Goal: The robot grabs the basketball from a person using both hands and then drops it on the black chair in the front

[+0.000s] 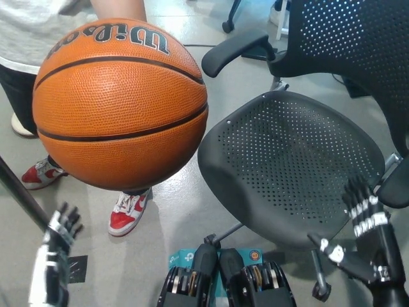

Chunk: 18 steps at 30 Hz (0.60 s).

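An orange basketball (120, 102) with black seams fills the upper left, held out by a person (38, 25) in a grey shirt who stands behind it. My white left hand (56, 246) hangs low at the lower left, below the ball and apart from it, fingers spread, holding nothing. My black right hand (367, 224) sits at the lower right over the front edge of the black chair (287, 166), fingers apart and empty. The chair's perforated seat lies to the right of the ball.
The person's red and white shoes (128, 214) stand on the grey floor under the ball. The chair's armrest (236, 48) and mesh backrest (358, 45) rise at the upper right. A dark pole (19, 192) slants at the left edge.
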{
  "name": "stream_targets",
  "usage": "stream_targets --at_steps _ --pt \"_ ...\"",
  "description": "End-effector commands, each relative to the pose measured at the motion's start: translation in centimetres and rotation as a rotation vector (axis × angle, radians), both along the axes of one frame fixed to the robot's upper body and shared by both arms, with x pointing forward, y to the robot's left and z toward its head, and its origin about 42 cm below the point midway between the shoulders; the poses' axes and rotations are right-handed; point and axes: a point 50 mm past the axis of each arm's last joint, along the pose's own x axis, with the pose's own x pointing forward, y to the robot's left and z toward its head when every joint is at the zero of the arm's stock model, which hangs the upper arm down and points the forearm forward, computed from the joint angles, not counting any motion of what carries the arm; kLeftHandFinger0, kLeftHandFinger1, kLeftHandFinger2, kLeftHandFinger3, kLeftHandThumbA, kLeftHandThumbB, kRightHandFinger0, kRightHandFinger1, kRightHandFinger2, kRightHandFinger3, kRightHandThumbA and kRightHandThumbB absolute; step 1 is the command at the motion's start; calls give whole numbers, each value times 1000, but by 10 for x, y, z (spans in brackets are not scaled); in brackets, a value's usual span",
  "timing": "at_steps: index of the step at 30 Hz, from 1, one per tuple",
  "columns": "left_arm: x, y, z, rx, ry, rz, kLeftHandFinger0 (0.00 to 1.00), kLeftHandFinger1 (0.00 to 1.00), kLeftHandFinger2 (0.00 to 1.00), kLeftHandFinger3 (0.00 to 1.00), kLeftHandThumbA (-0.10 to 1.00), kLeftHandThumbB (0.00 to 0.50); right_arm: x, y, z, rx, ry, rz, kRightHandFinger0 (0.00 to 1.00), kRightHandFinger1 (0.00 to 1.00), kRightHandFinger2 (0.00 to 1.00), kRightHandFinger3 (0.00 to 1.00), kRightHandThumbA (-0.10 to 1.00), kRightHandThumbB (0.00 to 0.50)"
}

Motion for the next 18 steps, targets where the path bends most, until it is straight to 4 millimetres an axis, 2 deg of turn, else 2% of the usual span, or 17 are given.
stream_targets --at_steps 1,2,4,5,8,10,12,16,18 --pt "-4 13 38 -47 -122 39 1000 1000 1000 1000 1000 175 18 16 47 5 -122 102 1000 1000 1000 1000 1000 219" --pt "-4 14 41 -46 -125 40 1000 1000 1000 1000 1000 184 20 17 50 5 -128 109 1000 1000 1000 1000 1000 219" --pt "-2 22 63 -41 -184 57 1000 1000 1000 1000 1000 196 30 28 69 21 -147 120 1000 1000 1000 1000 1000 253" --pt "0 26 74 -37 -211 60 1000 1000 1000 1000 1000 220 36 32 76 25 -171 126 1000 1000 1000 1000 1000 243" --pt "8 32 98 -13 -258 73 1000 1000 1000 1000 1000 259 48 44 93 39 -193 141 1000 1000 1000 1000 1000 274" --pt "13 36 110 -10 -281 76 1000 1000 1000 1000 1000 228 56 54 102 48 -191 161 1000 1000 1000 1000 1000 304" --pt "19 39 121 -3 -297 75 1000 1000 1000 1000 1000 225 64 65 109 42 -165 182 1000 1000 1000 1000 1000 320" --pt "34 40 135 -21 -312 57 1000 1000 1000 1000 1000 250 88 83 115 4 -133 234 1000 1000 1000 1000 1000 351" --pt "43 38 140 -23 -314 42 1000 1000 1000 1000 1000 261 98 90 119 -17 -128 237 1000 1000 1000 1000 1000 350"
